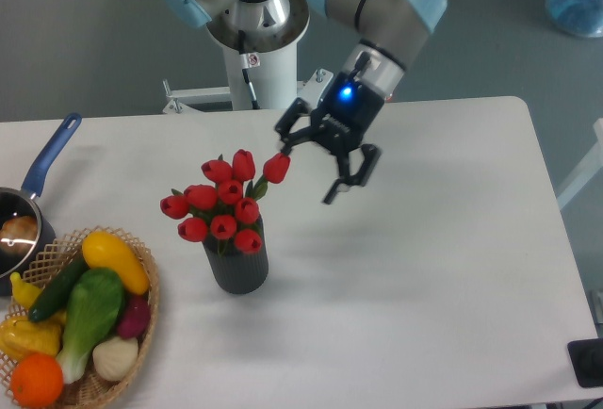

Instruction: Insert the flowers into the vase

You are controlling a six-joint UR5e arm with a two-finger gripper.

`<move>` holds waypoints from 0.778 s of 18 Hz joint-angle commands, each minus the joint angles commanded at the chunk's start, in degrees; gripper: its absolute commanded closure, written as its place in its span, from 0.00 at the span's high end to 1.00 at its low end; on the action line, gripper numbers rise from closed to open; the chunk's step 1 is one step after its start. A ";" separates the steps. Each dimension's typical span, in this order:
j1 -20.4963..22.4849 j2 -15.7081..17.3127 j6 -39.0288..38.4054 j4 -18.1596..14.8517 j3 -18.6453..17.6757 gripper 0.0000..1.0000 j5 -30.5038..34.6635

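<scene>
The flowers (224,200), a bunch of red tulips with green leaves, stand upright in the vase (237,263), a dark ribbed cylinder left of the table's middle. Their stems are hidden inside it. My gripper (312,168) hangs open up and to the right of the bunch, holding nothing. One finger (287,140) is close to the rightmost tulip; the other finger (349,180) points down over the bare table. A blue light glows on the gripper body.
A wicker basket (141,319) with vegetables and fruit sits at the front left. Behind it, at the left edge, is a blue-handled saucepan (38,183). The arm's base post (254,56) stands behind the table. A black object (586,362) sits at the front right corner.
</scene>
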 joint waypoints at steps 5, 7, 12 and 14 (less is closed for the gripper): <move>5.11 -6.49 5.18 0.61 5.80 1.00 3.01; 5.20 -9.92 5.02 0.70 9.31 1.00 8.34; 6.78 -15.20 5.98 0.79 13.54 1.00 18.73; 7.83 -17.31 6.24 0.53 15.91 1.00 21.63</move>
